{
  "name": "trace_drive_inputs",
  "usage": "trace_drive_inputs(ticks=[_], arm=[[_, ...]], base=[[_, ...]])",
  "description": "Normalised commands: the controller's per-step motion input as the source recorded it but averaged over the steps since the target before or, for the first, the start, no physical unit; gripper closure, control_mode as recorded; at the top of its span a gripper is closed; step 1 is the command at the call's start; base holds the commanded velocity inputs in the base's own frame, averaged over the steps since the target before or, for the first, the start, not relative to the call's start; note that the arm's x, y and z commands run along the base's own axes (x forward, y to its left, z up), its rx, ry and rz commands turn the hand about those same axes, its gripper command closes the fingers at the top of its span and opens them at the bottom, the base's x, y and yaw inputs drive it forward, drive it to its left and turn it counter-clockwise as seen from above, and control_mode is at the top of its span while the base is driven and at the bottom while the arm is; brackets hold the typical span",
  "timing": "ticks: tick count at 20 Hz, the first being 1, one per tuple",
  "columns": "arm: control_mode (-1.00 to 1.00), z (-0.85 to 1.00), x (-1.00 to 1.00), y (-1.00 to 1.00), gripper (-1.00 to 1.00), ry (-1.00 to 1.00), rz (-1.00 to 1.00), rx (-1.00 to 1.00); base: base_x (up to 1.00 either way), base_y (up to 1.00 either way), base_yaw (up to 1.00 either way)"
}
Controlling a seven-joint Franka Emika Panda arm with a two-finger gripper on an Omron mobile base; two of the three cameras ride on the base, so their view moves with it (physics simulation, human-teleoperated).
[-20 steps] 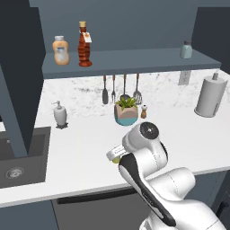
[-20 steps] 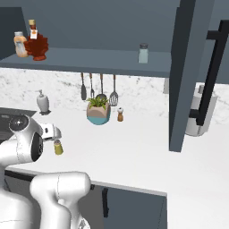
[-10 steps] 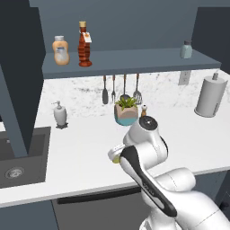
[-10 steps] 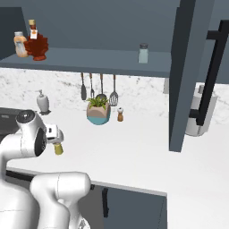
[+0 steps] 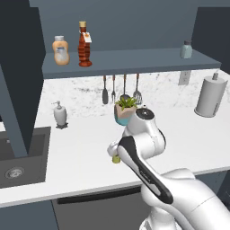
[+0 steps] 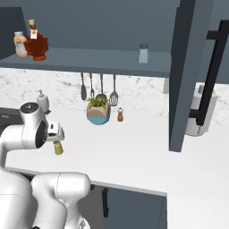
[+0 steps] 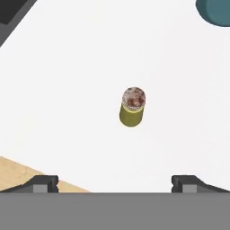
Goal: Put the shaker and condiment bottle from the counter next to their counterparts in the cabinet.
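The yellow-olive shaker stands upright on the white counter, its brown cap toward the camera; it also appears as the small shaker under my hand and as the shaker. My gripper hangs straight above it, open, fingers wide apart and nothing between them. The same gripper sits just over the shaker. The dark red-brown condiment bottle stands on the cabinet shelf beside the squat orange bottle. The pale grey-green shaker stands at the shelf's right end.
A potted plant in a teal pot stands right behind my arm, with hanging utensils above it. A soap dispenser and the sink lie left. A paper towel roll stands right. A tiny brown pepper mill is beside the plant.
The arm's upper joints have swung up and back over the last second. The shaker has stayed in place on the counter below the hand.
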Motion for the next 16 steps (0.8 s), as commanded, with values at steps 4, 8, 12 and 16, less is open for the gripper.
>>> trace_drive_inputs(ticks=[4, 8, 12, 16], arm=[[-1.0, 0.0, 0.14, 0.0, -1.0, 0.0, -0.02, 0.0], [-1.0, 0.0, 0.14, 0.0, -1.0, 0.0, -0.01, 0.0], [-1.0, 0.0, 0.13, 0.0, -1.0, 0.0, -0.01, 0.0], [-1.0, 0.0, 0.12, 0.0, -1.0, 0.0, -0.01, 0.0]], base=[[0.0, 0.0, 0.0], [0.0, 0.0, 0.0], [0.0, 0.0, 0.0], [0.0, 0.0, 0.0]])
